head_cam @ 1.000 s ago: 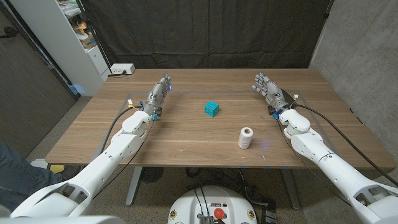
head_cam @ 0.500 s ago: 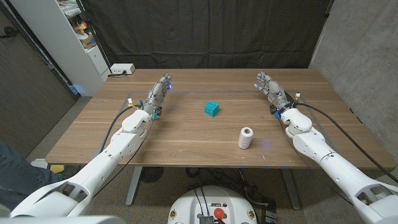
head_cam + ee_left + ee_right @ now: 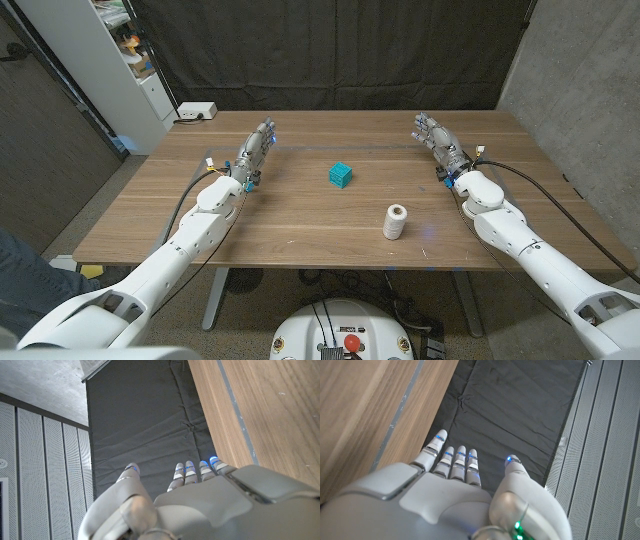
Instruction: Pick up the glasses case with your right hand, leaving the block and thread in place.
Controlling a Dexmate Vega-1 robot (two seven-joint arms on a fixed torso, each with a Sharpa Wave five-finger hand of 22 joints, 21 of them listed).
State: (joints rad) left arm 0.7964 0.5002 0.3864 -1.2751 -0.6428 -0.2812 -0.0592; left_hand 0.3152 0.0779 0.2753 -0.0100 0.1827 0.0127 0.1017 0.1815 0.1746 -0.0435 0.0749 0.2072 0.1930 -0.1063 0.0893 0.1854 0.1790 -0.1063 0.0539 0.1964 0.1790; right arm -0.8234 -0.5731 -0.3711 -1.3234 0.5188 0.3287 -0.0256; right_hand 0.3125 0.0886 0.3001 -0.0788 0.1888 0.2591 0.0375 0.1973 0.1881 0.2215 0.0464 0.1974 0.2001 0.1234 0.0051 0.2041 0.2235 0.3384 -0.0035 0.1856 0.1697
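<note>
The long wooden table [image 3: 300, 215] has a small teal cube-shaped block [image 3: 340, 176] sitting near its middle, and a white spool of thread [image 3: 396, 221] standing upright nearer the front edge, a little to the right of the block and apart from it. A dark object also lies on the wood, mostly hidden behind the right hand. The robot's left hand [image 3: 254, 153] is out on the left side toward the far part of the table, fingers stretched out straight and together, holding nothing, well away from the block. From its wrist camera the left hand's fingers [image 3: 190, 474] point past the table's edge toward the dark curtain [image 3: 150, 420], with the thumb set apart. The right hand [image 3: 438, 143] is at the far right of the table, fingers extended and slightly spread, empty too, and well apart from both the thread and the block. Its wrist camera shows the right hand's fingers [image 3: 456, 460] straight, thumb off to one side, nothing between them. A small white box [image 3: 196, 111] with a cable lies at the far left corner of the table, and a white shelving unit [image 3: 110, 60] stands beyond it against the black curtain.
</note>
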